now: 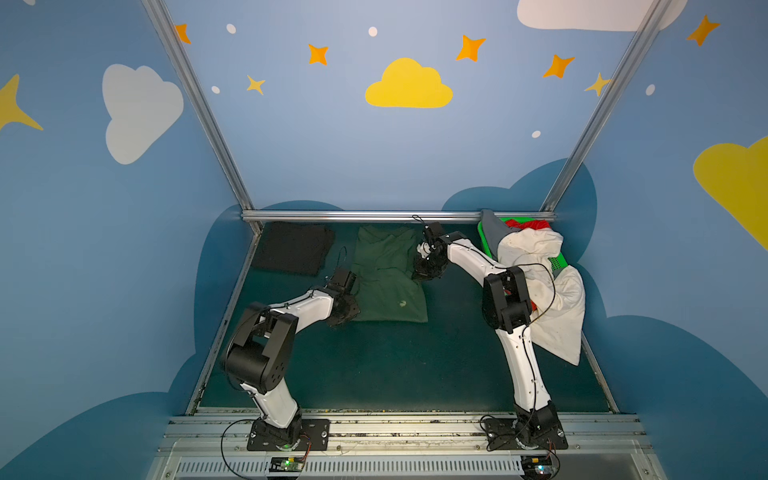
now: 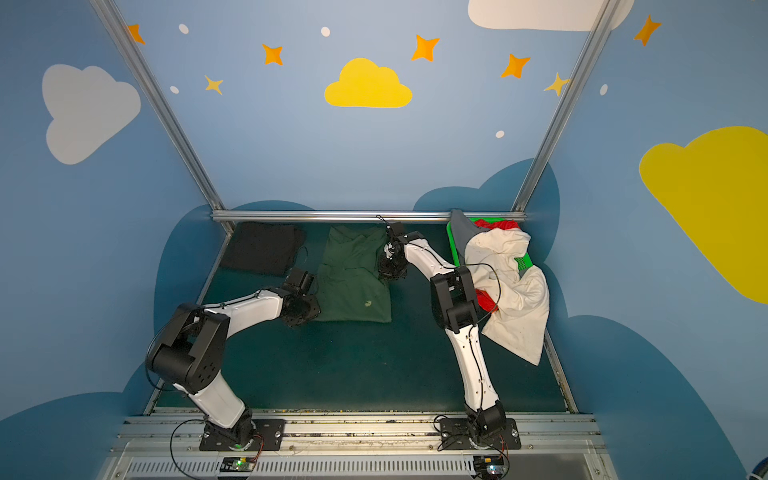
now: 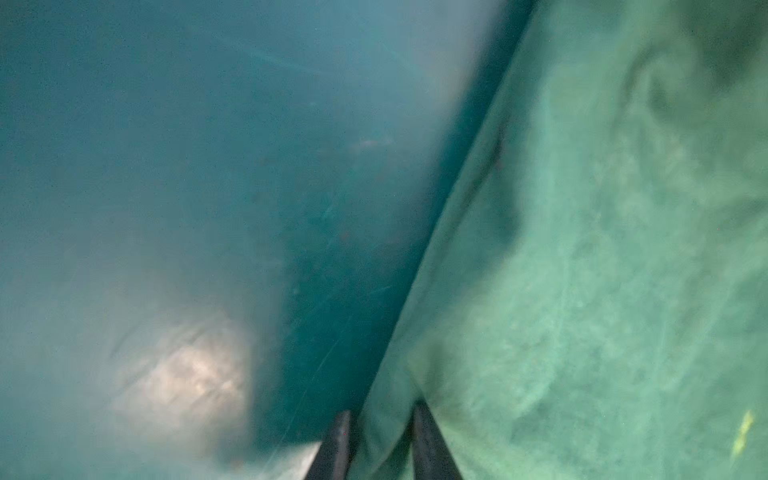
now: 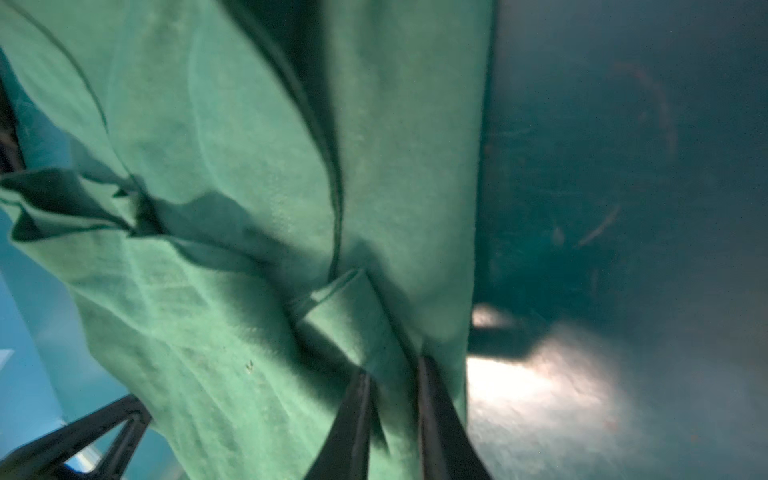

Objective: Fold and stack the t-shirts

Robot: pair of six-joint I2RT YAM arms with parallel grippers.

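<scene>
Folding step: the dark green t-shirt (image 1: 386, 286) lies on the worktop (image 1: 415, 365), its left edge pinched by the left gripper (image 3: 380, 409), its right edge by the right gripper (image 4: 392, 365). Next, likely, a level joint lift.

— Any lettering in shot?
— None I can read. The pale mark (image 1: 402, 303) on the dark green t-shirt (image 1: 386, 274) is too small; the back wall (image 1: 332, 158) shows only painted clouds (image 1: 409, 85) and stars (image 1: 318, 54).

Clear top views; wrist views blurred, perhaps motion-smeared, with glare.
</scene>
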